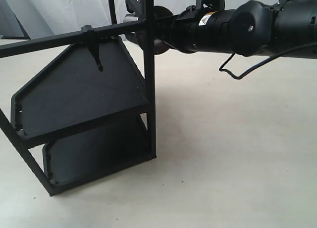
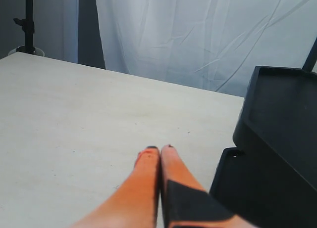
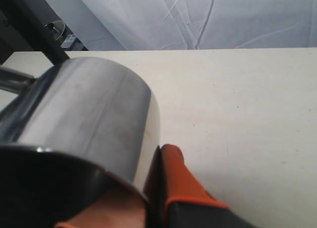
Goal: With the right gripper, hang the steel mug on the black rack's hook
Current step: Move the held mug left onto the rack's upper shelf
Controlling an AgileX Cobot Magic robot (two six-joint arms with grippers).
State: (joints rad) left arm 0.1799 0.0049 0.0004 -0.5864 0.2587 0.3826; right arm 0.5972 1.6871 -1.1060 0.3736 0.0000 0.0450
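A big pale table filled most of the exterior view, and a white curtain hung behind it.

There was one black rack. It was tall and made of square bars. It had two flat black shelves, one above the other, and both were level. Nothing lay on either shelf.

One black hook could be seen. One long hook with a blocky top hung from a rack bar, with its tip pointing down. A second hook could not be told apart from the dark bars near the top.

One arm reached in from the right side, high up by the rack's top bars. At its end was the right gripper. Its orange fingers were closed tight around the wall of the one steel mug.

The steel mug was held up in the air, above the table and close to the rack's upright post. It lay on its side, so its long way ran flat. Its handle pointed away from the right gripper, toward the rack.

The left gripper was well above the table, beside the shelves. Its two orange fingers were pressed together and held nothing.
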